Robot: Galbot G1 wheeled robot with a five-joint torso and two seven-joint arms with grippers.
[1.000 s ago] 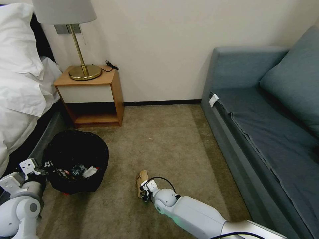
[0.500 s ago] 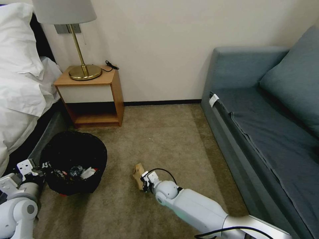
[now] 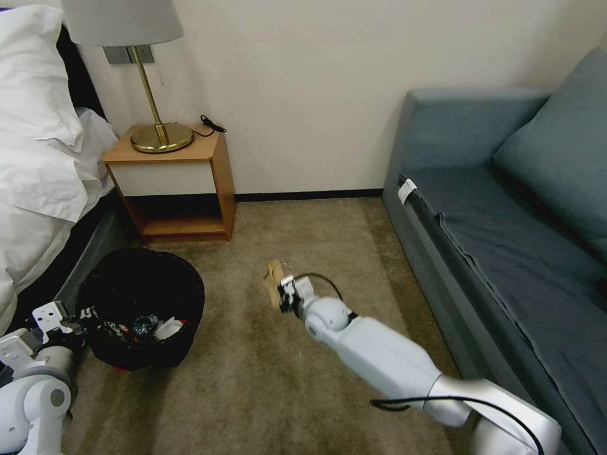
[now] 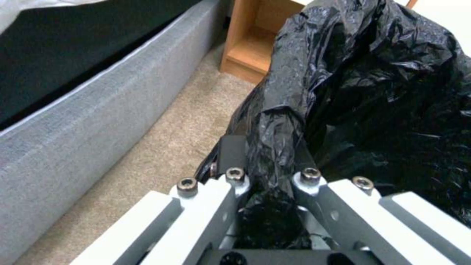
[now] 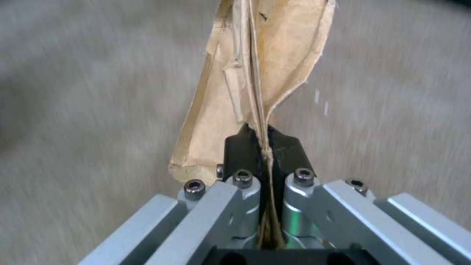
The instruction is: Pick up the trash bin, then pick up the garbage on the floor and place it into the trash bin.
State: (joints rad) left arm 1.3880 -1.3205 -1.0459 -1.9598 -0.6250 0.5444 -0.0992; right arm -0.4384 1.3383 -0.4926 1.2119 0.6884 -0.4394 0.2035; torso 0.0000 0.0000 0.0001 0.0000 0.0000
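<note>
Two pincers clamped | right pincer [image 3: 286, 297]: tan paper [image 3: 274, 282], above open carpet [image 3: 329, 253] | left pincer [image 4: 267, 173]: trash bin [image 3: 142, 303] rim

Wooden nightstand [image 3: 190, 183] against cream wall [image 3: 316, 82], open shelf below. Brass lamp [image 3: 158, 126] with pale shade on its top, black cable [image 3: 212, 123] beside the base. Bed with white linen [image 3: 38, 158] at left. Blue-grey sofa [image 3: 506, 215] at right. Beige carpet [image 3: 316, 253].
</note>
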